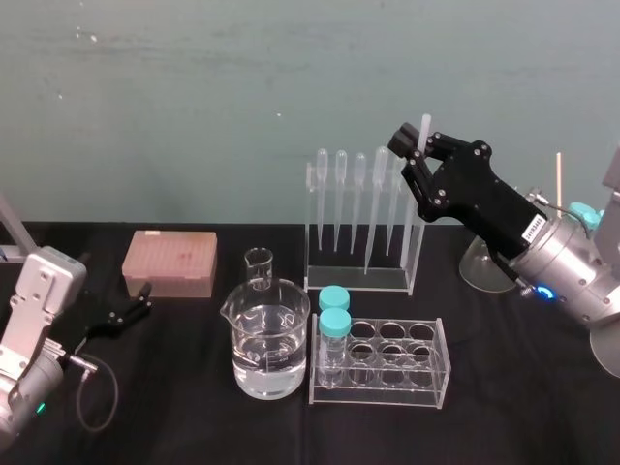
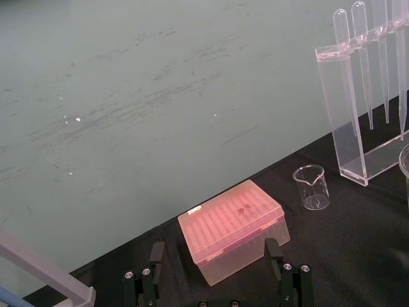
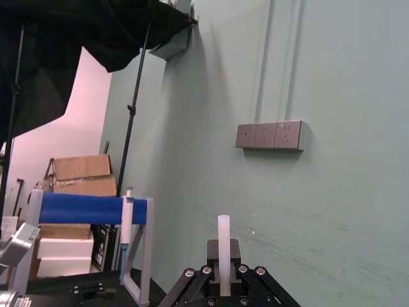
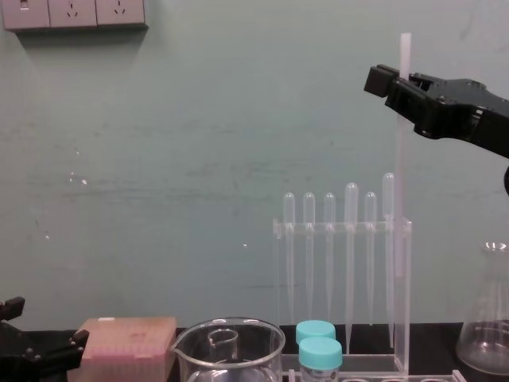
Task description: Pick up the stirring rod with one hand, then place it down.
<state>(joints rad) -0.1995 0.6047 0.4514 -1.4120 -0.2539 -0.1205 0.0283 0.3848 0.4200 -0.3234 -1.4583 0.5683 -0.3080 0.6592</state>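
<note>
Parking the left hand [image 1: 143, 300] near the bench's left edge, with its fingers spread wide towards the pink pipette-tip box [image 1: 170, 262]. Leaving the water beaker [image 1: 269, 339] alone mid-bench. Pinching the stirring rod [image 4: 402, 127] upright in the right hand [image 1: 417, 145], high above the right end of the pipette rack [image 1: 358, 281] towards the bench's back right. Not making out the rod's lower end against the rack. Judging the pick-up done or nearly so, and waiting yet on the setting down.
</note>
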